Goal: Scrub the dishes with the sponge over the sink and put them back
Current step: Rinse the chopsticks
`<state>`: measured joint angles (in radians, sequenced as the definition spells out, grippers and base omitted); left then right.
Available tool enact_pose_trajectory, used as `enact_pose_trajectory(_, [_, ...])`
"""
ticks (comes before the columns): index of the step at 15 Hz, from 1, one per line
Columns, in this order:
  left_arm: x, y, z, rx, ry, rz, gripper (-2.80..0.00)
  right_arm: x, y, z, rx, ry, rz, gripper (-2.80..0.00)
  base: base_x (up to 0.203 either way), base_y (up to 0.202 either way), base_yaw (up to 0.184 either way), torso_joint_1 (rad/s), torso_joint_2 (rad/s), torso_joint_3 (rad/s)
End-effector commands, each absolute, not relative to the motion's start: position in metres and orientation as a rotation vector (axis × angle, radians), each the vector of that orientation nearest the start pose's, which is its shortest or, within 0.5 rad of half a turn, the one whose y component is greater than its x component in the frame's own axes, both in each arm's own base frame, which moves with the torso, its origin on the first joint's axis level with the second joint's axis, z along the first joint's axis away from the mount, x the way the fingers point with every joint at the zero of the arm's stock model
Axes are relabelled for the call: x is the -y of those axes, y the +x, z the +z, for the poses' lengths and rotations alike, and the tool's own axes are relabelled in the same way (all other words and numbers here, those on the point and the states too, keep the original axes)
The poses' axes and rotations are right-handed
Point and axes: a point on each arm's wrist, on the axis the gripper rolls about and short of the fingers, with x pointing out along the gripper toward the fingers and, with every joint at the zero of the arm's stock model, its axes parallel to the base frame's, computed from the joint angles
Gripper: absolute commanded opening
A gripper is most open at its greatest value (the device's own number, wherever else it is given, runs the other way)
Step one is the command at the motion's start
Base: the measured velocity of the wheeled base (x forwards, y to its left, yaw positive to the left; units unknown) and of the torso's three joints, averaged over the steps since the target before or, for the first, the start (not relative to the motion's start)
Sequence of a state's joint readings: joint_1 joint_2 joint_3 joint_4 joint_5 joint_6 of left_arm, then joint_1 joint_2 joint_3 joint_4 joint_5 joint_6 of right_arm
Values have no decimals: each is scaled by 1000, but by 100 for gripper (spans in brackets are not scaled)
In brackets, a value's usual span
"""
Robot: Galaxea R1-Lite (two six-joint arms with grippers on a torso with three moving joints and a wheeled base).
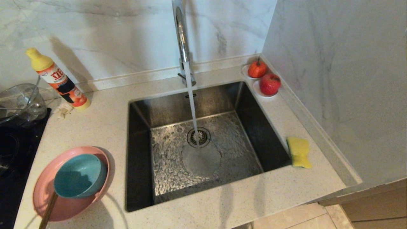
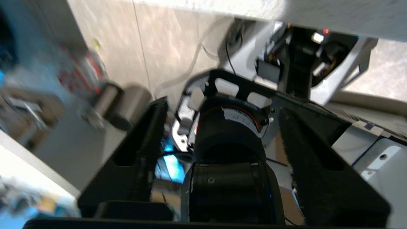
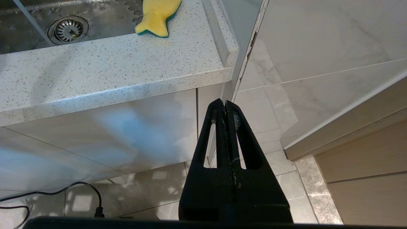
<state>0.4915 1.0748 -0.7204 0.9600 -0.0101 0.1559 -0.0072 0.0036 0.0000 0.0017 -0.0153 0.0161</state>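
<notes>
1. Head view: water runs from the tap (image 1: 182, 35) into the sink (image 1: 140, 133), which holds no dish. On the tabletop (image 1: 105, 124) to the robot's left, the teal bowl (image 1: 79, 175) sits inside the pink plate (image 1: 68, 203), with a wooden stick (image 1: 48, 211) leaning on the plate's near rim. The sponge (image 1: 299, 152) lies on the right rim, its long axis running away from the robot. Neither arm appears here.

2. Left wrist view: the left end effector (image 2: 219, 124) has its jaws spread, holding nothing, below the tabletop edge and pointing at the robot's own body. The dishes lie on its side.

3. Right wrist view: the right end effector (image 3: 225, 109) is closed and empty, parked below the tabletop. The sponge (image 3: 157, 16) lies above and ahead, making this likely the nearer arm for it.
</notes>
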Motion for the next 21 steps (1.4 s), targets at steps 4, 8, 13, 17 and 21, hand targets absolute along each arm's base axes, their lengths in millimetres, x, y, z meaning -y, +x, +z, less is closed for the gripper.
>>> enact_pose_trajectory(4, [-49, 79, 146, -1368, -272, 353, 0, 0, -23, 75, -4, 17, -23, -280, 0, 0, 0, 0, 0, 0])
enact_pose_trajectory(8, [-54, 84, 140, -1412, -307, 361, 0, 0, -22, 75, -6, 17, -23, -280, 0, 0, 0, 0, 0, 0])
enact_pose_trajectory(13, [-63, 92, 131, -1417, -340, 379, 0, 0, -23, 75, -4, 17, -22, -280, 0, 0, 0, 0, 0, 0])
enact_pose_trajectory(17, [-67, 99, 119, -1432, -373, 350, 0, 0, -22, 75, -7, 16, -22, -280, 0, 0, 0, 0, 0, 0])
enact_pose_trajectory(21, [-72, 106, 111, -1423, -392, 326, 0, 0, -23, 75, -5, 16, -22, -280, 0, 0, 0, 0, 0, 0])
